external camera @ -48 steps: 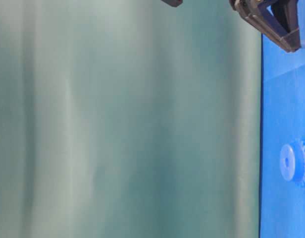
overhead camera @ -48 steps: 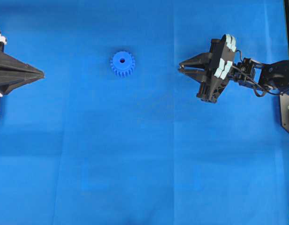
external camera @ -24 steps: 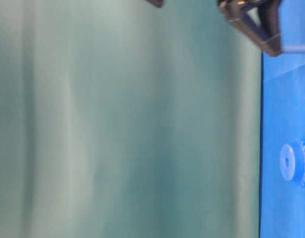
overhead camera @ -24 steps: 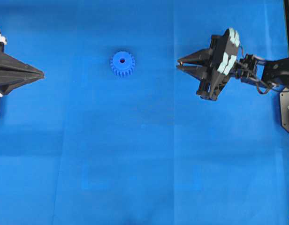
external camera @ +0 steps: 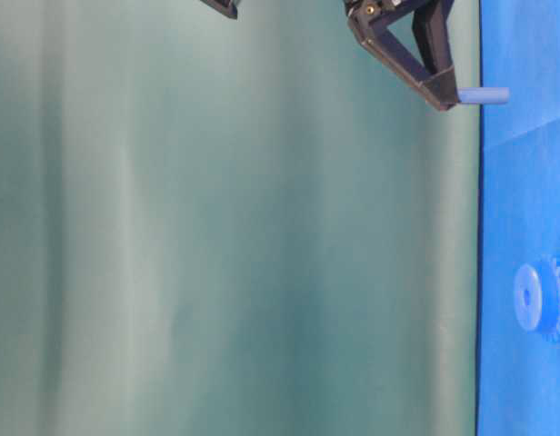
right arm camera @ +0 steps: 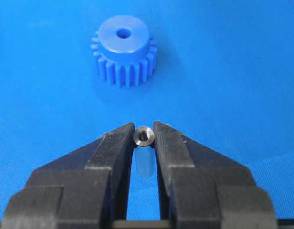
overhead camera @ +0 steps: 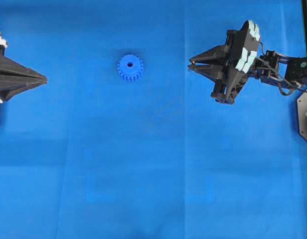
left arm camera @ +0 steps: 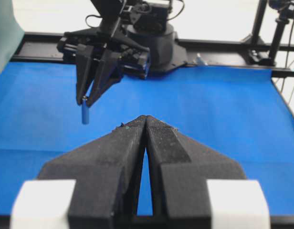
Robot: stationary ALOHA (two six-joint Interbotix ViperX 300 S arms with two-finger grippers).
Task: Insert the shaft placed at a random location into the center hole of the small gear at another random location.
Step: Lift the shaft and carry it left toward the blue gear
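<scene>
The small gear (overhead camera: 130,67) lies flat on the blue cloth, hub up, center hole (overhead camera: 130,63) open; it also shows in the right wrist view (right arm camera: 123,50) and the table-level view (external camera: 539,297). My right gripper (overhead camera: 190,65) is shut on the shaft (right arm camera: 143,136), seen end-on as a shiny ring between the fingertips. The shaft (external camera: 485,94) hangs from the tips with its lower end clear of the cloth, and also shows in the left wrist view (left arm camera: 85,114). It is well to the right of the gear. My left gripper (overhead camera: 45,78) is shut and empty at the left edge.
The blue cloth (overhead camera: 153,164) covers the table. The right arm's base and black frame rails (left arm camera: 152,38) stand at the far side in the left wrist view. A black plate (overhead camera: 305,117) sits at the right edge.
My right gripper has lifted away from the cloth with the shaft in it, and drifted slightly toward the top of the overhead view. The gear and left gripper have not moved.
</scene>
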